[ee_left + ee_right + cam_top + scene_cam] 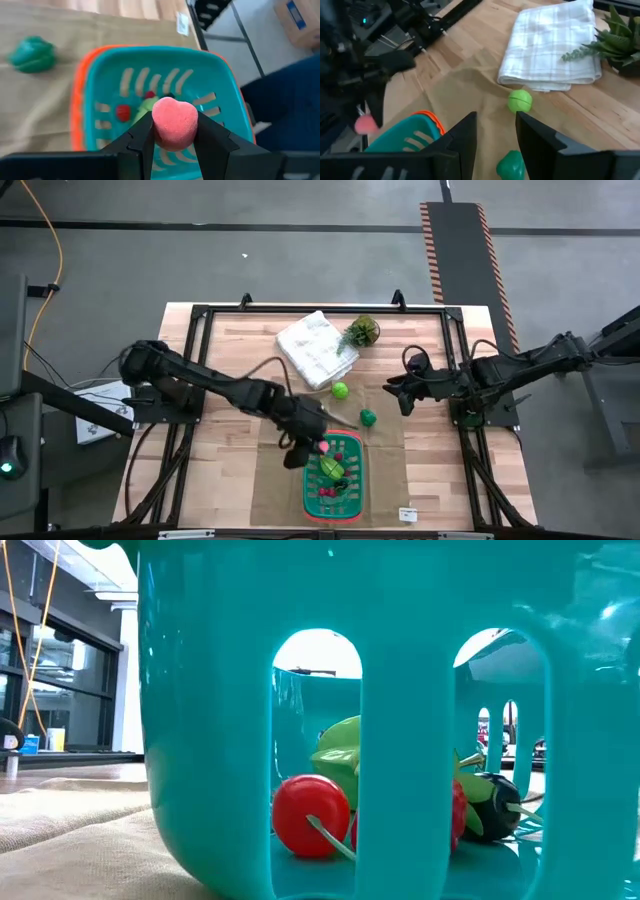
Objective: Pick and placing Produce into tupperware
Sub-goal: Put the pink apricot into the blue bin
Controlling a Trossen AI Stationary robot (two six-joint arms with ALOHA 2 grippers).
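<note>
My left gripper (312, 444) hovers over the far end of the green basket with the orange rim (308, 498), shut on a pink heart-shaped piece (174, 122). The basket (82, 105) holds red (310, 815), green (340, 752) and dark (495, 802) pieces. A light green ball (340, 390) and a darker green piece (368, 417) lie on the brown mat beyond the basket. My right gripper (400, 393) waits open, to the right of those two; the ball (520, 100) and the dark green piece (510, 165) show ahead of its fingers. My left gripper pinches the pink heart-shaped piece (175, 137) between its two fingers (142, 137), on its two opposite sides. The fingers come from above, pointing down into the basket. The piece is lifted clear above the basket's slotted bottom (150, 82).
A folded white cloth (317, 348) and a small potted plant (361, 331) sit near the table's far edge. A brown mat (385, 455) covers the middle and near part. A small label (408, 514) lies near the mat's near right corner. Black frame rails (200, 350) run along the table's sides.
</note>
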